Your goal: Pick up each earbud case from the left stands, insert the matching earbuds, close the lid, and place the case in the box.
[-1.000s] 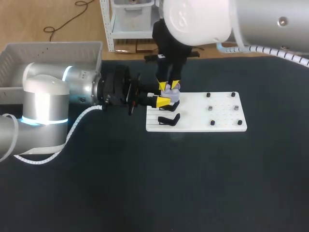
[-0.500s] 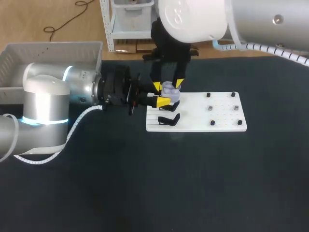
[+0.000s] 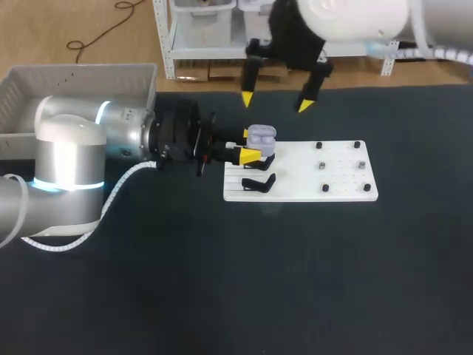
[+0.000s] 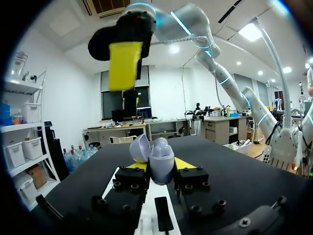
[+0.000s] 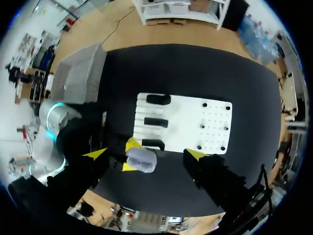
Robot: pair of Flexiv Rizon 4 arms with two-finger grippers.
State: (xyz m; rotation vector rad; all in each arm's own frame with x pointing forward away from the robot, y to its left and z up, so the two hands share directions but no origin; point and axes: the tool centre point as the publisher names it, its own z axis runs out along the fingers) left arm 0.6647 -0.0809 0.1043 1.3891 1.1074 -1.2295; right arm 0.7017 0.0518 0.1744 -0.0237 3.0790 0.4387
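Earbud case [image 3: 260, 137], lid open, was gripped upright in the left gripper's [image 3: 251, 146] fingers beside the white board [image 3: 340, 185]. The right gripper [image 3: 275, 102], fingers spread wide, was poised well apart, the case ahead between them.

The left arm [image 3: 66, 155] hides part of the grey box [image 3: 74, 78] at the table's [image 3: 222, 281] far left corner, and the picture's edge cuts both off. The studs [image 3: 323, 166] on the white board [image 3: 347, 194] are small but clear to see. The open earbud case [image 4: 161, 157] covers part of the left gripper's [image 4: 160, 165] fingertips.
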